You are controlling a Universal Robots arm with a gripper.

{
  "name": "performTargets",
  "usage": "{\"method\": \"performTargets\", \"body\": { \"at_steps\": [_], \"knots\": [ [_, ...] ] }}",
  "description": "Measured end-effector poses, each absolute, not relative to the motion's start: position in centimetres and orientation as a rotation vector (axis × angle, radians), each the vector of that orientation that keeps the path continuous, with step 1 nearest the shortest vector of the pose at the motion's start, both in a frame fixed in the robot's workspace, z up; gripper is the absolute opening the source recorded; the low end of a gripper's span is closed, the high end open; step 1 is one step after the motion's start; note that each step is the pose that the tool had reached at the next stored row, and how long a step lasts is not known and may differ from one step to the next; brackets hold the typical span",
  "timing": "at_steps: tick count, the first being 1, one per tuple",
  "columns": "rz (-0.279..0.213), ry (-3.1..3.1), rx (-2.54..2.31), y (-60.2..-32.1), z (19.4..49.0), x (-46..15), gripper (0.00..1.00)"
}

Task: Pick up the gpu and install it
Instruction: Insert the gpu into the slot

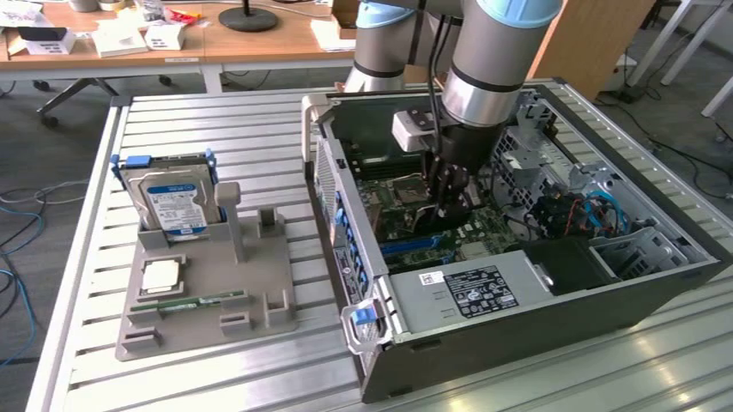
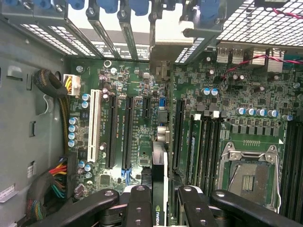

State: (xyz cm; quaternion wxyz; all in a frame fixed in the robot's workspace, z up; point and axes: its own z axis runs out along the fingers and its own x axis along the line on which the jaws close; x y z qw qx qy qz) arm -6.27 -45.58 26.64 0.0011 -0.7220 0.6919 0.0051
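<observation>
Holding the gpu (image 2: 160, 161) edge-on in clamped jaws, low over the motherboard (image 2: 142, 80) inside the case (image 1: 596, 322).
Hold it firm and square, parallel with the 2 long black slots (image 2: 126, 132) on either side, with the bracket (image 2: 166, 51) toward the rear openings. Press straight down, evenly, without twist, to spare a thin board from flexing. Cannot tell whether the edge already sits in a slot. Leave alone the hard drive (image 1: 174, 202), well apart on the surface (image 1: 206, 120).
</observation>
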Motion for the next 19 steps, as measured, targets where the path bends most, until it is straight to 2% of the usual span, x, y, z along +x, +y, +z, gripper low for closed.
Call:
{"method": "performTargets", "body": {
  "at_steps": [19],
  "knots": [
    [0.022,2.157,-2.251,-45.64,26.53,-6.39,0.26]
  ]
}}
